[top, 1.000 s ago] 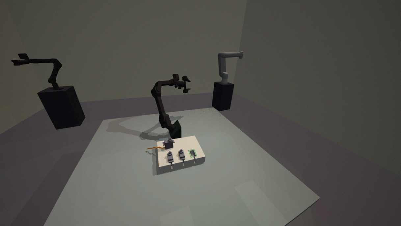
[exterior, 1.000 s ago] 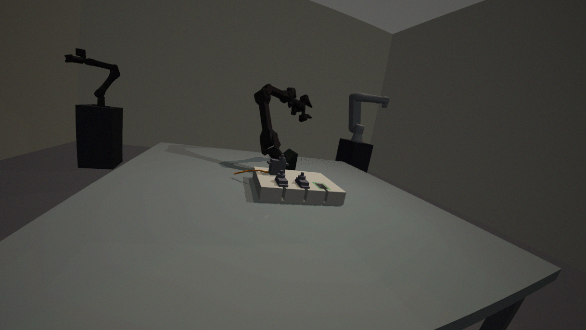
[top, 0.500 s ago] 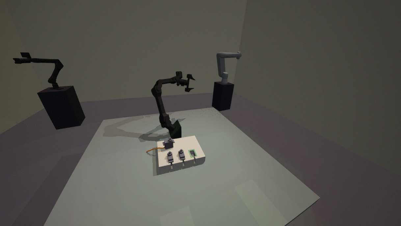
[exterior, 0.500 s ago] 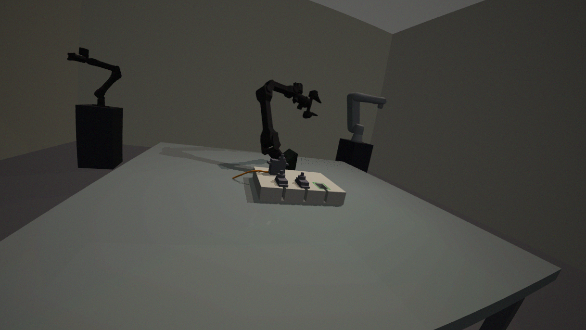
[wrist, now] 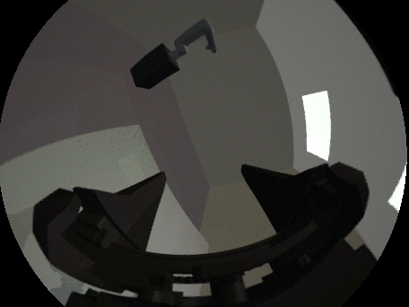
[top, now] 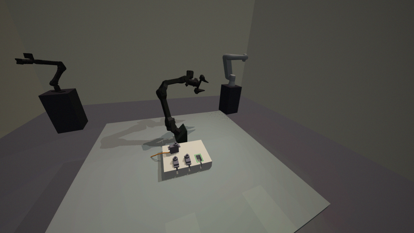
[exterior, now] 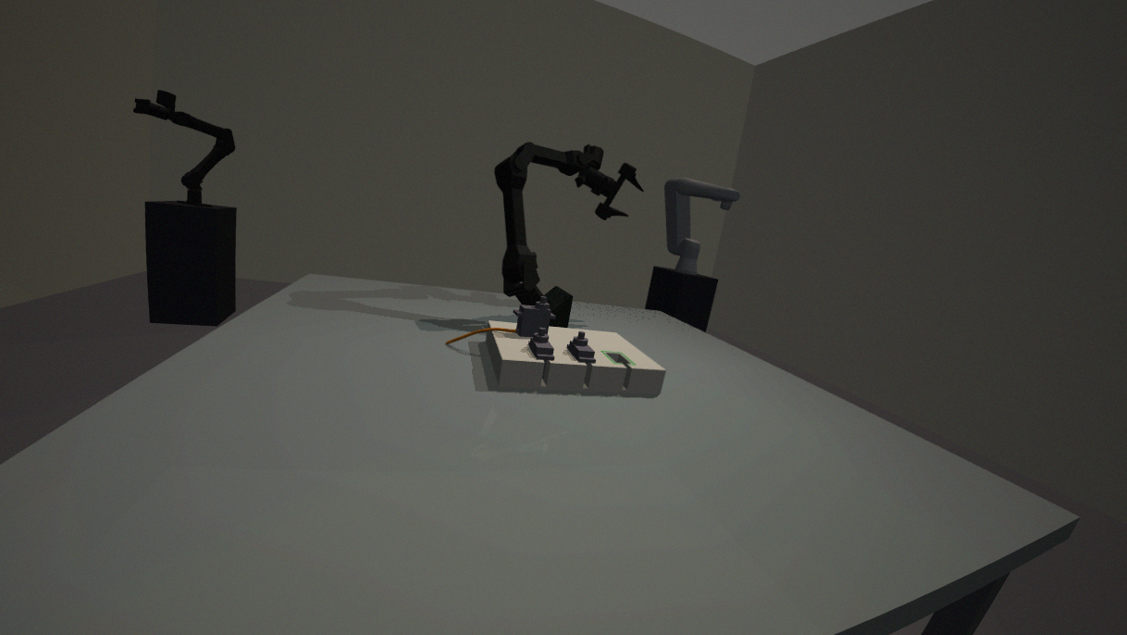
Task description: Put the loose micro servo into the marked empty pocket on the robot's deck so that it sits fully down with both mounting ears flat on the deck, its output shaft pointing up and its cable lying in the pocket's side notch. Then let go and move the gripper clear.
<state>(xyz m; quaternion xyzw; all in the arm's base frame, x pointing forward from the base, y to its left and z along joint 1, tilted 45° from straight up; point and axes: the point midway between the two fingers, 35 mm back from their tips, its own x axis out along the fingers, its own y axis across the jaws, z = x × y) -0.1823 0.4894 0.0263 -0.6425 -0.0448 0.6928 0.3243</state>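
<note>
Gripper (top: pixel 202 84) high in the air, well above and behind the deck (top: pixel 202 146), fingers spread wide, nothing between them. Wrist view shows both fingertips far apart with only wall and floor in the gap; grey arm (wrist: pixel 194 39) on its pedestal visible beyond

Servo (top: pixel 174 147) sits on the deck's back left corner, upright, shaft up, well below the gripper and apart from it. Its orange cable (top: pixel 156 156) trails off the deck's left edge onto the table (top: pixel 115 187)

Pocket (top: pixel 198 158), outlined green, lies at the deck's right front, with a notch running to the deck's front edge. Servo is well apart from it, on the far side of two seated servos (top: pixel 182 160) that fill the pockets left of the marked one

Arm base (top: pixel 182 133) stands just behind the deck. Black arm (top: pixel 43 65) on a pedestal far left of the deck, off the table
</note>
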